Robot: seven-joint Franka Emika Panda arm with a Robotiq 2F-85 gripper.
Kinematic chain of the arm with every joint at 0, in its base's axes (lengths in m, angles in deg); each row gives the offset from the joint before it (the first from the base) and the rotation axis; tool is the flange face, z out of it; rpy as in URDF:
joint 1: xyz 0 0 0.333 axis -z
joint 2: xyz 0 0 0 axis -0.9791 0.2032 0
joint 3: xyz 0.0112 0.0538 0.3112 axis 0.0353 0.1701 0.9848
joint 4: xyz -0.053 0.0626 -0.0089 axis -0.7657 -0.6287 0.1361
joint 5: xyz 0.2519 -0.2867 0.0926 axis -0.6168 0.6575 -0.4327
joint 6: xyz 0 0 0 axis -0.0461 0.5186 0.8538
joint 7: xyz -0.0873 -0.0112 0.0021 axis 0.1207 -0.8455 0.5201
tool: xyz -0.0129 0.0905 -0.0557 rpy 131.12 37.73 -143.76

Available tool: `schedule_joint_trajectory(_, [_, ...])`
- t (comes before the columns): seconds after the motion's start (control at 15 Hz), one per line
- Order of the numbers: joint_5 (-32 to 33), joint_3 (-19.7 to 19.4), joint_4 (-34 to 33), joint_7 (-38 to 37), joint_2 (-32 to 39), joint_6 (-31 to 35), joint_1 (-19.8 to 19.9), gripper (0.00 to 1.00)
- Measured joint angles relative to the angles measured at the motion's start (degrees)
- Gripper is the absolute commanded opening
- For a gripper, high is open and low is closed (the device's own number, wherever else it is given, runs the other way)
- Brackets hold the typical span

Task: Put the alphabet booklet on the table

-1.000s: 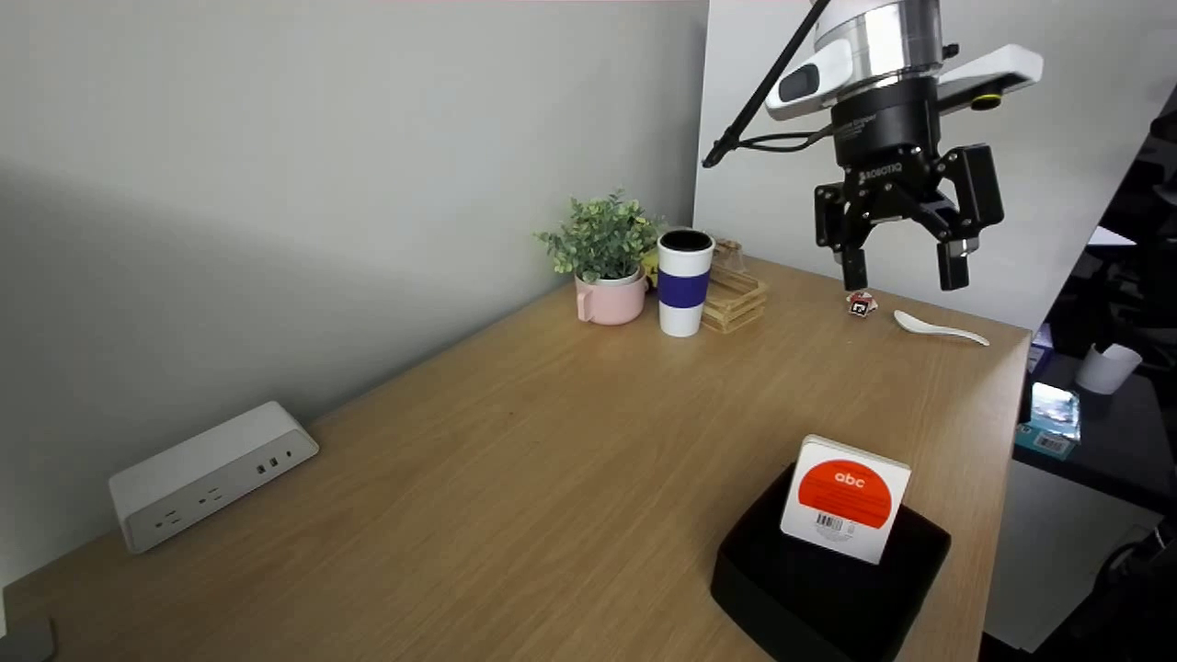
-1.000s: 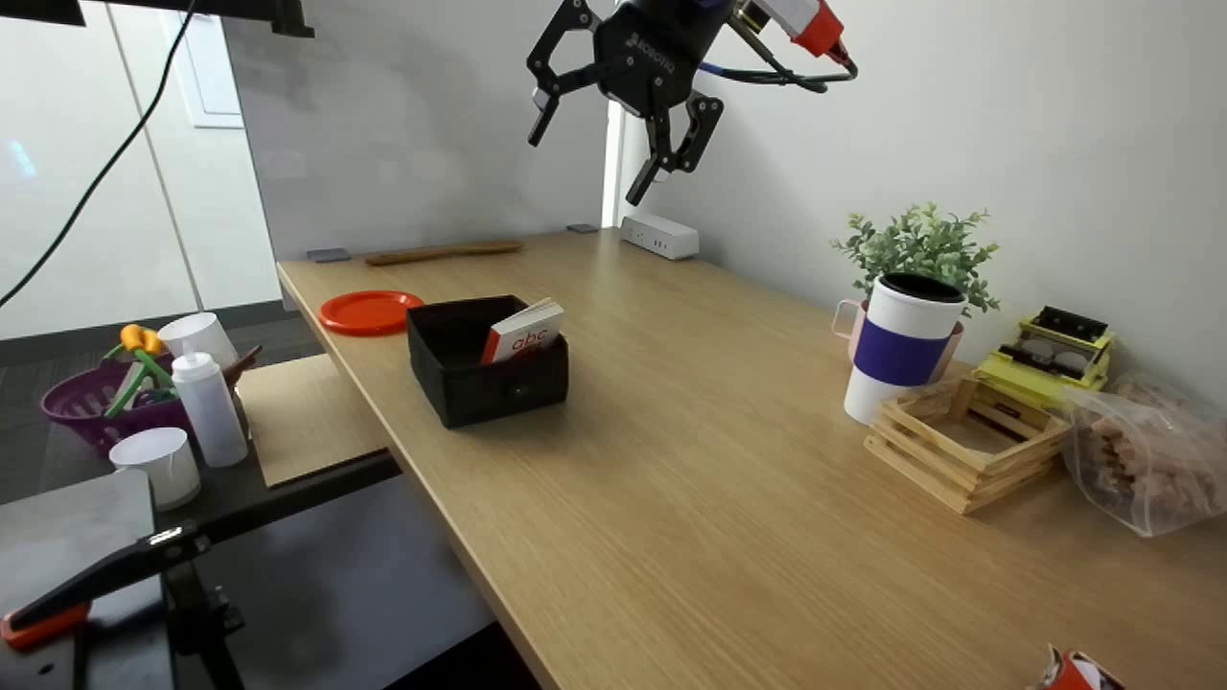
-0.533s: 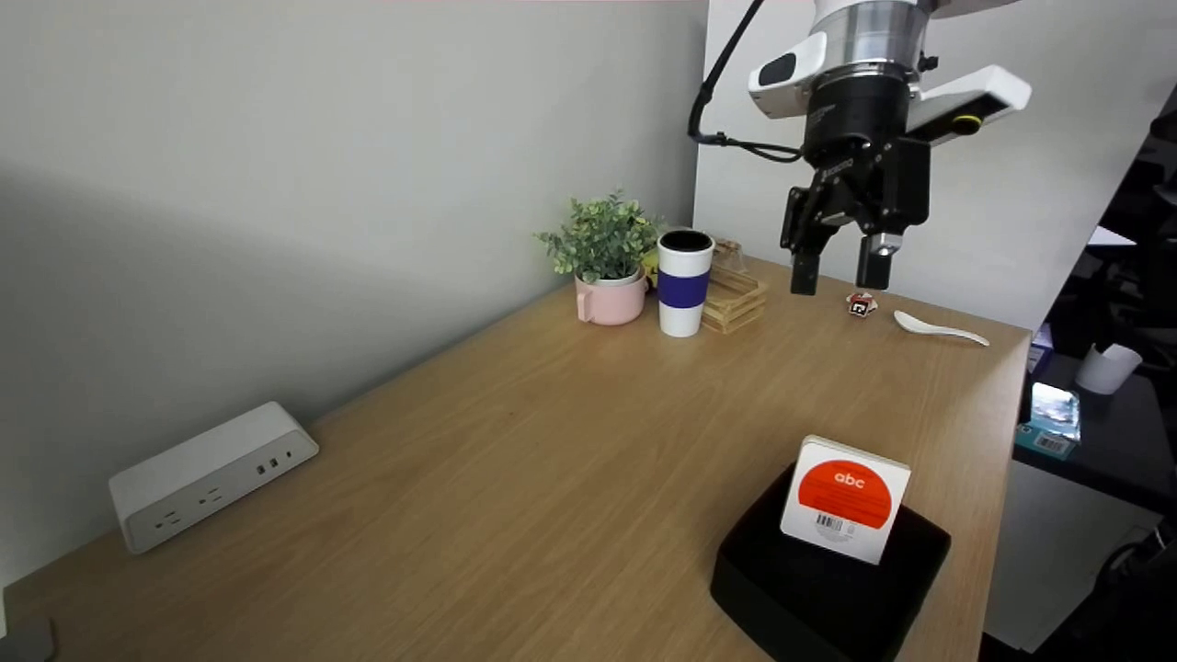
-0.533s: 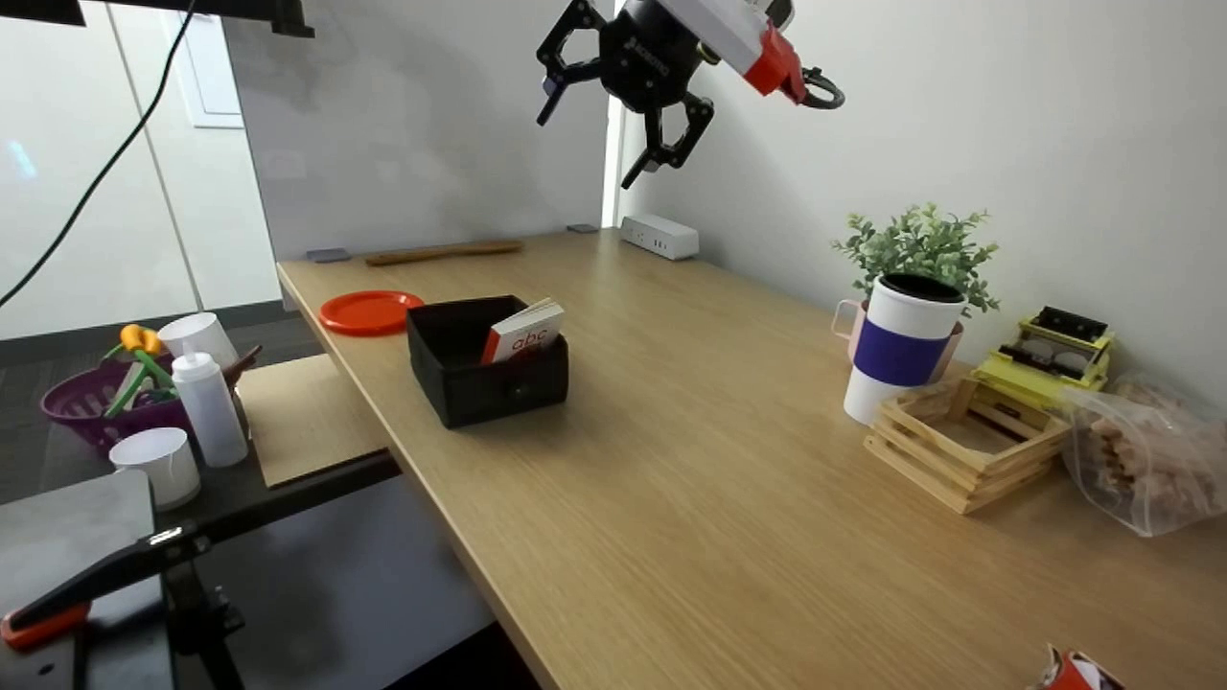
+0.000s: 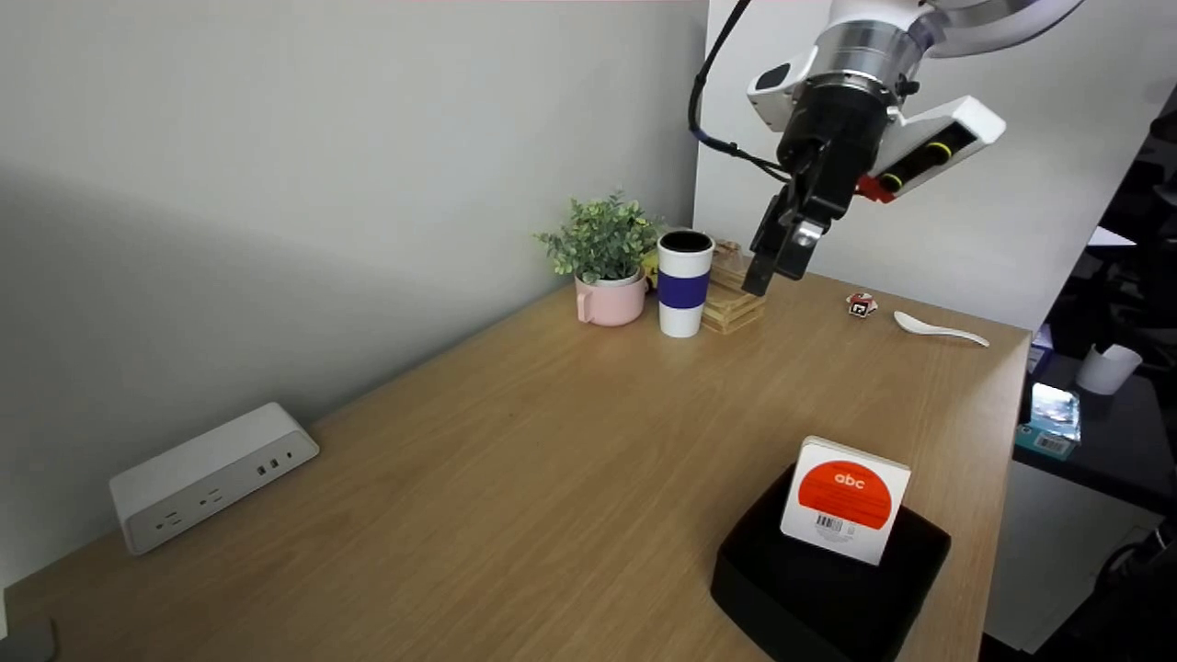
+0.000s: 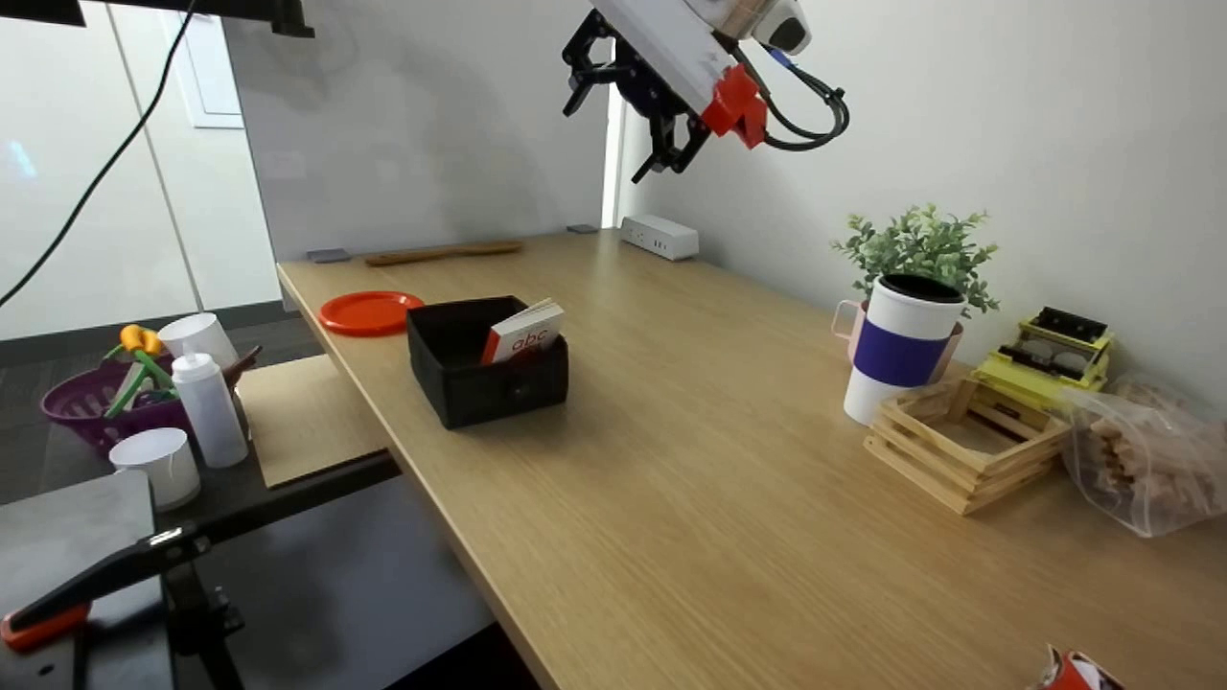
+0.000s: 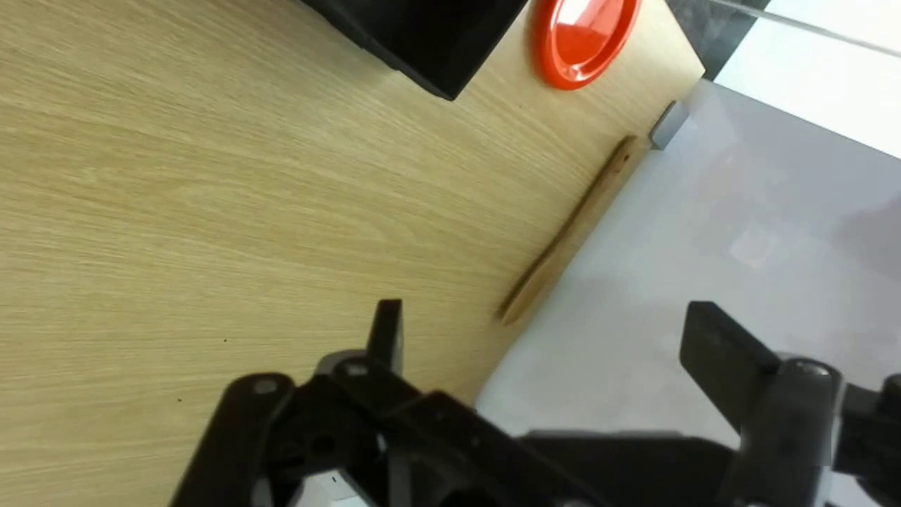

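- Nothing is held by the gripper (image 6: 603, 146); its two fingers (image 7: 386, 331) are spread wide apart, high above the table (image 5: 515, 478).
- The alphabet booklet (image 5: 846, 499) is found in the black box (image 6: 494, 398) in both exterior views, tipped at a slant, with its top poked up over the rim.
- The alphabet booklet is set low down and off to one side of the gripper. Only a corner of the black box is shown in the wrist view, at the top edge, and the alphabet booklet is not seen there.
- Between the fingers in that view, the tip of the wooden stick (image 7: 577, 232) and the pale wall (image 7: 704, 246) are seen, so the gripper seems to be aimed past the alphabet booklet.
- No long side has to be matched, as the cover is square. Its thin top edge is turned up, so one finger should be put on each flat side.
- The job seems barely begun. The gripper will likely need to be brought over the black box and lowered.
- If the wall of the black box is pinched too, it could be dragged along.
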Motion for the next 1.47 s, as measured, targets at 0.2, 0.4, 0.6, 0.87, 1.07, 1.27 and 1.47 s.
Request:
schedule_joint_trajectory(0.2, [-0.03,0.00,0.00,-0.02,-0.03,0.04,0.03,1.00])
schedule_joint_trajectory(0.4, [0.22,-0.02,0.07,-2.89,0.16,0.31,0.03,1.00])
schedule_joint_trajectory(0.6, [1.08,-0.12,1.50,-9.46,0.25,2.96,0.01,1.00])
schedule_joint_trajectory(0.87, [4.61,-0.13,5.48,-20.87,0.21,9.06,-0.28,1.00])
schedule_joint_trajectory(1.07, [8.85,-0.04,8.12,-29.76,0.18,10.40,-0.55,1.00])
schedule_joint_trajectory(1.27, [12.48,0.19,9.80,-36.84,0.18,9.13,-0.69,1.00])
schedule_joint_trajectory(1.47, [12.71,0.30,9.83,-37.21,0.19,8.95,-0.65,1.00])
